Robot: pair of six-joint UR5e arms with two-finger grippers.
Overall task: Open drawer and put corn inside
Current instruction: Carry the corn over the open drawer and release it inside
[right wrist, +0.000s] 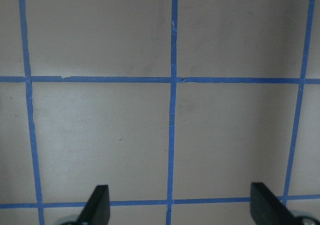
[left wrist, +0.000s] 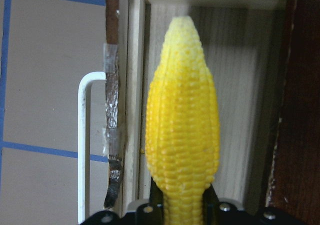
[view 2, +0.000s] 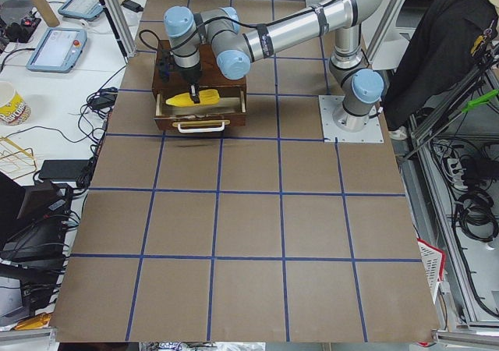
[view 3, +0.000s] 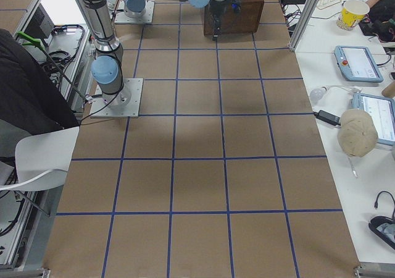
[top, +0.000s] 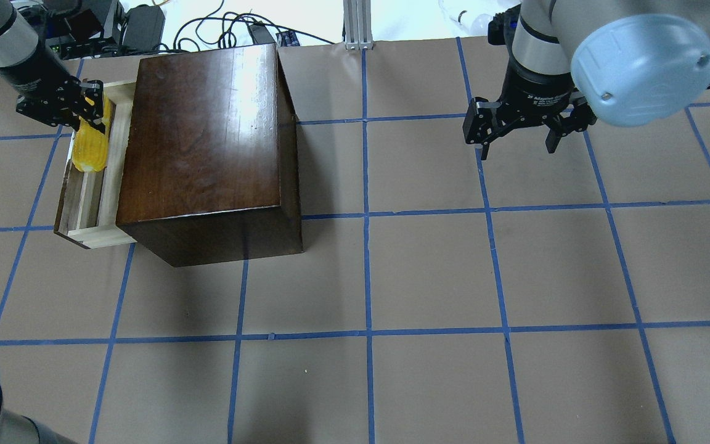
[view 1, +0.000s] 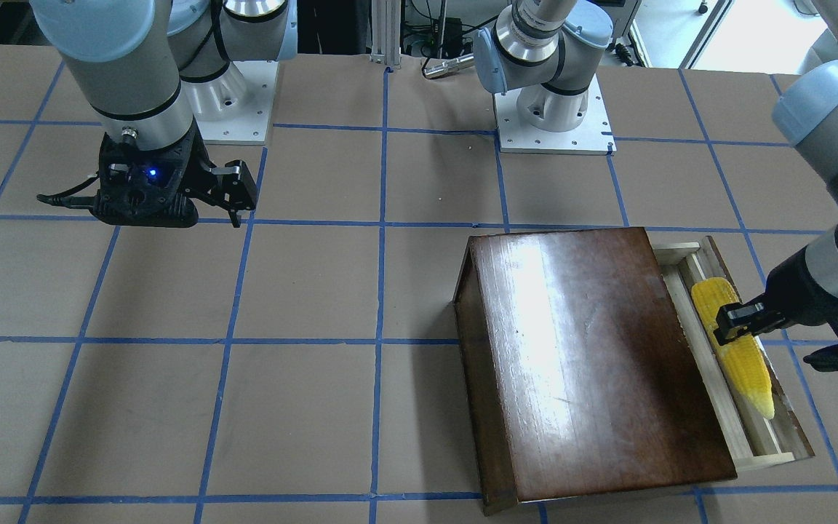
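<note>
The jaws of the left gripper (view 1: pixel 730 321) are opening around the small bright-yellow corn cob (view 1: pixel 745 370) near its thick end. The cob is lengthwise inside the pulled-out pale-wood drawer (view 1: pixel 769 459) of the glossy dark-brown wooden box (view 1: pixel 586 356). The opening is done; only the release is judged left. The right gripper (top: pixel 517 143) is spread open, empty, well apart.

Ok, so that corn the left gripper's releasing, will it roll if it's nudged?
Probably: the corn is round and tapered, so it would likely curve toward its tip. The walls of the narrow drawer should stop it quickly. It looks stiff, jutting from the left gripper without sagging.
</note>
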